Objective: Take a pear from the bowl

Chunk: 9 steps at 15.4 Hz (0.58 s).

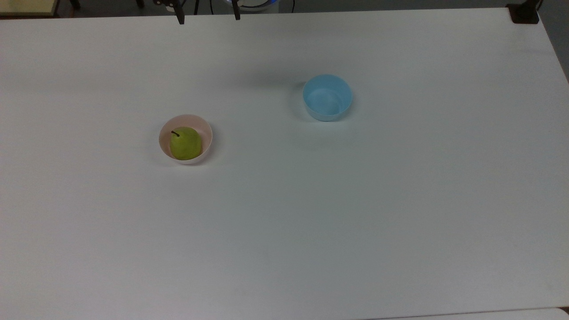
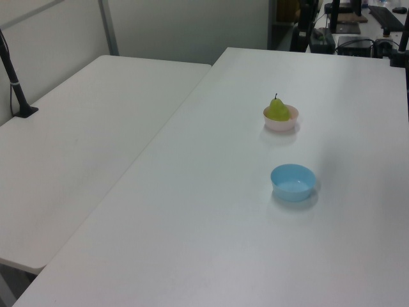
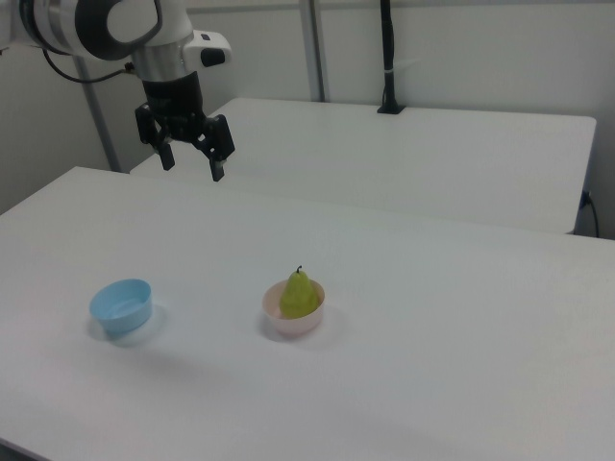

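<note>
Pear (image 3: 299, 294) sits upright in the pink bowl (image 3: 293, 322), stem up; in the right view it lies toward five o'clock of the gripper (image 3: 191, 161), which hangs high, fingers spread, well apart

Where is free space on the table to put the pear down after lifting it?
The table is bare almost everywhere. The widest patch runs along the top view's bottom, below the pink bowl holding the pear and the blue bowl. The gap between the bowls is free too. Nowhere is crowded; the gripper, jaws open, hangs above the far edge.
</note>
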Motion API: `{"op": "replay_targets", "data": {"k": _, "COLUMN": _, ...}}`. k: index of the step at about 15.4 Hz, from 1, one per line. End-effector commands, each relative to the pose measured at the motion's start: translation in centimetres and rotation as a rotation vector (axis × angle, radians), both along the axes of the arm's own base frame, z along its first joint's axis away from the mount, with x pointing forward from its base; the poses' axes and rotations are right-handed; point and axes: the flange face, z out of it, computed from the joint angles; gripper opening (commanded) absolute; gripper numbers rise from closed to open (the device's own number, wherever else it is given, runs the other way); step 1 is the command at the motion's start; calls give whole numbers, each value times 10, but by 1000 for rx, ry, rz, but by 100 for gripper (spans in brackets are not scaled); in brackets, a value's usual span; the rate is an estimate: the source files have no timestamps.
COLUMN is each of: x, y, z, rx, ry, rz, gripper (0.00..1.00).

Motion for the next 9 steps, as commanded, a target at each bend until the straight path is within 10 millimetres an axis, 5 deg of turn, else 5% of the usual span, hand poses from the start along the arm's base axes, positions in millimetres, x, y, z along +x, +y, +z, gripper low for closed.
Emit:
{"op": "replay_targets", "data": {"k": 1, "x": -1, "y": 7, "z": 0, "rx": 8, "ry": -14, "rz": 15, "gripper": 100}}
{"op": "replay_targets", "data": {"k": 9, "x": -1, "y": 7, "z": 0, "rx": 6, "ry": -15, "rz": 21, "gripper": 100}}
